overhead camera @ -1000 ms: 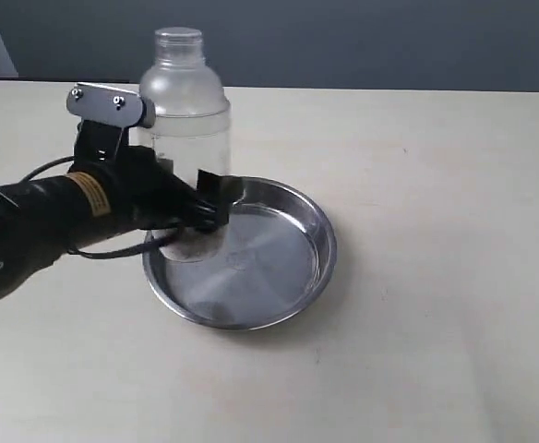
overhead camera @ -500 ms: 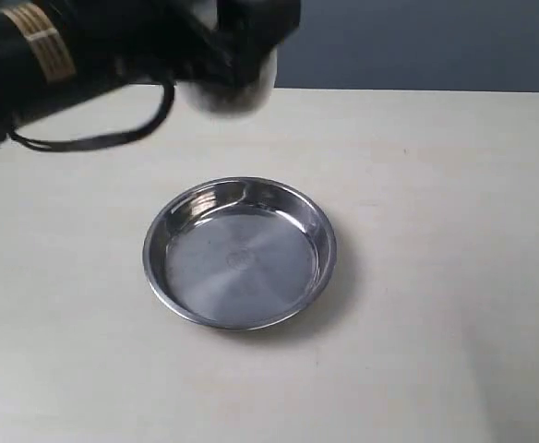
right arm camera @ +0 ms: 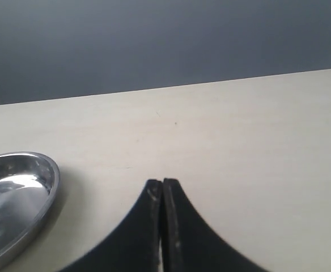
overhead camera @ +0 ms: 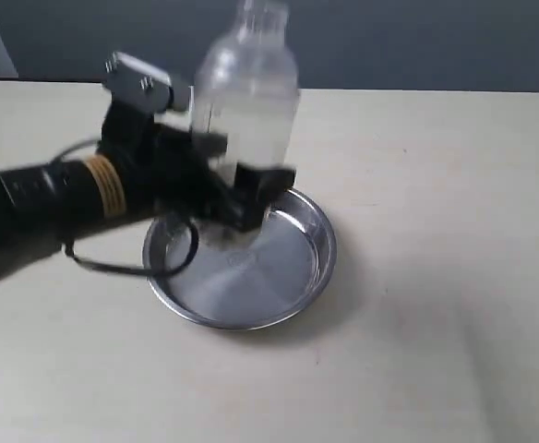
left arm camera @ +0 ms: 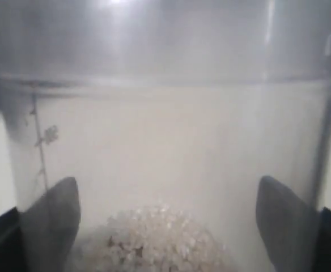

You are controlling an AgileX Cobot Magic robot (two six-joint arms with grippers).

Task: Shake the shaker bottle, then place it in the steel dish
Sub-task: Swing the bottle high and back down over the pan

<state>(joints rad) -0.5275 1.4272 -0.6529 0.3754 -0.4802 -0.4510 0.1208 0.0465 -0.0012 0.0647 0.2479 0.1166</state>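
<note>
The frosted shaker bottle [overhead camera: 246, 83] stands nearly upright in the air above the far middle of the steel dish [overhead camera: 306, 263], blurred by motion. My left gripper [overhead camera: 237, 189] is shut on its lower body, a black finger on each side. In the left wrist view the shaker bottle [left arm camera: 165, 141] fills the picture, with pale brownish granules [left arm camera: 154, 241] heaped at its bottom and the left gripper [left arm camera: 165, 212] holding it from both sides. The right gripper [right arm camera: 162, 184] is shut and empty, well above bare table beside the steel dish [right arm camera: 18, 187]; it is out of the exterior view.
The pale tabletop [overhead camera: 436, 185] stretches around the dish. A dark wall [overhead camera: 417, 41] runs behind the table's far edge. A black cable [overhead camera: 173, 263] from the left arm loops over the dish's left rim.
The left arm carried the bottle from just above the dish up to the top of the view, then brought it back down over the dish. The right gripper is not seen earlier.
</note>
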